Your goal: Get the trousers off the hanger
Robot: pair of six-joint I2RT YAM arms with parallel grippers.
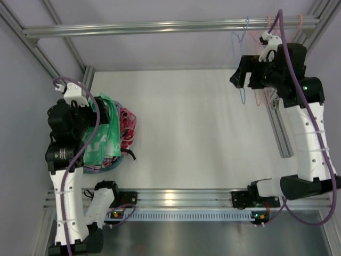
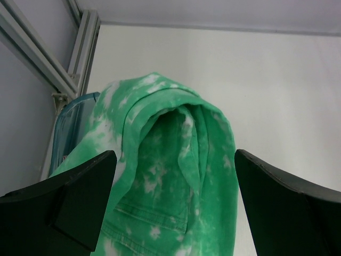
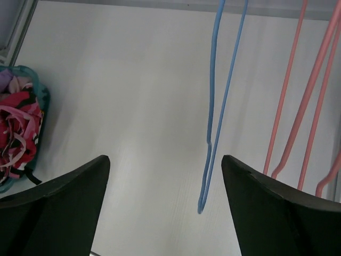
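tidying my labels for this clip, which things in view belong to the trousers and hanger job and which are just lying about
Job in hand: green trousers; blue hanger.
Lying about: pink hangers; red-pink cloth; teal basket.

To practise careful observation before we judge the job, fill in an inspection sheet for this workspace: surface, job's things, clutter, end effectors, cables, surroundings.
Surface: white table, no marks seen.
Job's things: trousers draped over the basket at the left; hanger, blue, bare, hung on the rail.
Clutter: red cloth in the basket; pink hangers beside the blue one.
End effectors: left end effector open above the trousers; right end effector open, facing the hanger, holding nothing.
Cables: purple cables run along both arms.
Surroundings: grey walls; nothing else seen.
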